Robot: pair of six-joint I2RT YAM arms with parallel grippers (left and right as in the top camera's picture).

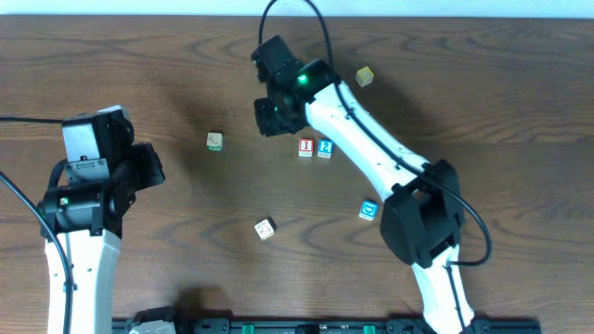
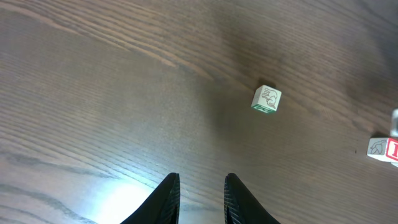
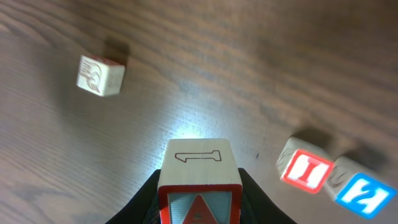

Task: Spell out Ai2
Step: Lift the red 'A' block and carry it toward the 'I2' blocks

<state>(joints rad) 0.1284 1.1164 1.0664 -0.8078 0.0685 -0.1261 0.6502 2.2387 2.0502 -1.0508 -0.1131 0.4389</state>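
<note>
Right gripper (image 3: 199, 200) clamped on A block (image 3: 199, 165) — near the I block (image 3: 305, 171) and 2 block (image 3: 364, 194), which sit side by side.
Left gripper (image 2: 203, 199) grasps nothing — fingers slightly apart over table (image 1: 139, 74).

White arm links (image 1: 357, 125), black joints (image 1: 422, 223), cables (image 1: 19, 119); left tool (image 2: 201, 182) fingers (image 2: 168, 199) seemingly dark plastic.

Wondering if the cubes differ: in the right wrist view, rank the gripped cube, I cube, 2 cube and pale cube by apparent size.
1. Gripped cube: largest, but it is nearest the camera.
2. I cube and 2 cube: alike.
3. Pale cube: slightly smaller, possibly just farther away.
</note>
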